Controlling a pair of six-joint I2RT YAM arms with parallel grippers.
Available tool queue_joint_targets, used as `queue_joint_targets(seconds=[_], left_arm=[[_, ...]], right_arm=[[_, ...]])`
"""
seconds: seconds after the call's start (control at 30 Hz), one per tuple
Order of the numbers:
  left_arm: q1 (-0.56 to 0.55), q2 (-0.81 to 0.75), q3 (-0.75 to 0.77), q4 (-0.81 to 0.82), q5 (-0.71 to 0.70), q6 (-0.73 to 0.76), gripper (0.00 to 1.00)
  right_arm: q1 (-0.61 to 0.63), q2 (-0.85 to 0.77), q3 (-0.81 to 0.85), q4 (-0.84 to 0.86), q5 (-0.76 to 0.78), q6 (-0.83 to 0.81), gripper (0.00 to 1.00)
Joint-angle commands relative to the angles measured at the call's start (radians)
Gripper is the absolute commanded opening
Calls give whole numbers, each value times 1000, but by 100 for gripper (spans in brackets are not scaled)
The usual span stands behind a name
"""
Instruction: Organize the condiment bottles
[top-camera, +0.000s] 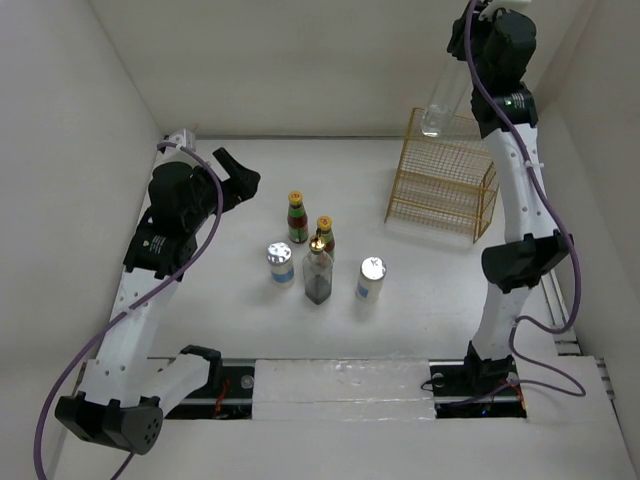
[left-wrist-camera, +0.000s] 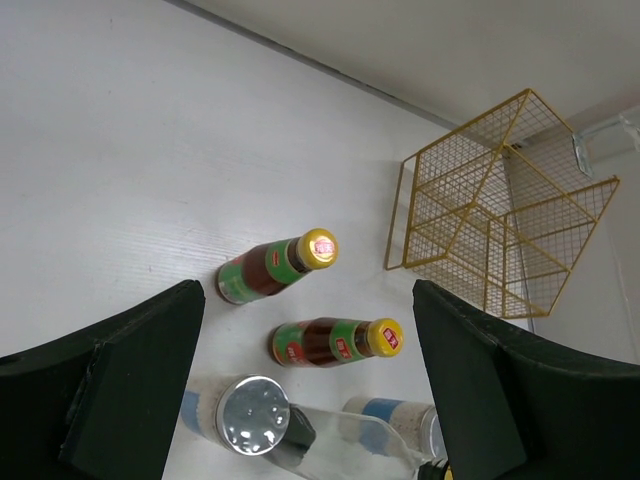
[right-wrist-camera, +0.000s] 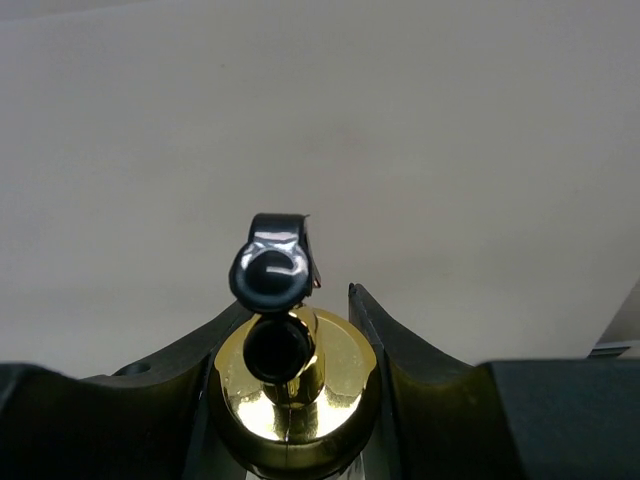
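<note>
My right gripper (top-camera: 468, 35) is raised high and shut on the gold cap (right-wrist-camera: 300, 395) of a clear glass bottle (top-camera: 439, 100), which hangs above the gold wire rack (top-camera: 442, 185). In the right wrist view the gripper (right-wrist-camera: 300, 320) clasps the cap, with a black spout above it. On the table stand two red sauce bottles (top-camera: 297, 217) (top-camera: 324, 237), a second clear glass bottle (top-camera: 318, 272) and two shakers (top-camera: 281, 262) (top-camera: 371, 278). My left gripper (top-camera: 243, 182) is open and empty, left of and behind this group. The left wrist view (left-wrist-camera: 305, 295) shows the red bottles (left-wrist-camera: 275, 268) (left-wrist-camera: 335, 342) and a shaker (left-wrist-camera: 245, 418).
The wire rack also shows in the left wrist view (left-wrist-camera: 500, 210) at the back right, near the right wall. White walls close in the table on the left, back and right. The arm bases sit on a rail at the near edge (top-camera: 340, 385).
</note>
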Motion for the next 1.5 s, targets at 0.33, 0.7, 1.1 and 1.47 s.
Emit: queue_joint_targets(seconds=[0.33,0.7,1.1,1.47], left_arm=[[-5,20,19,51,13,-4,82],[-5,39,19,51,13,-4,82],[-5,39,10,51,-5,-4,82],[-5,30,-8,60,-14,-4,83]], right_arm=[[-72,11,51,135,-23,29,0],[-90,90,51,172,-14,92,0],[-90,100,-24,264,81,101,0],[-50,50,-338,282,48,80,0]])
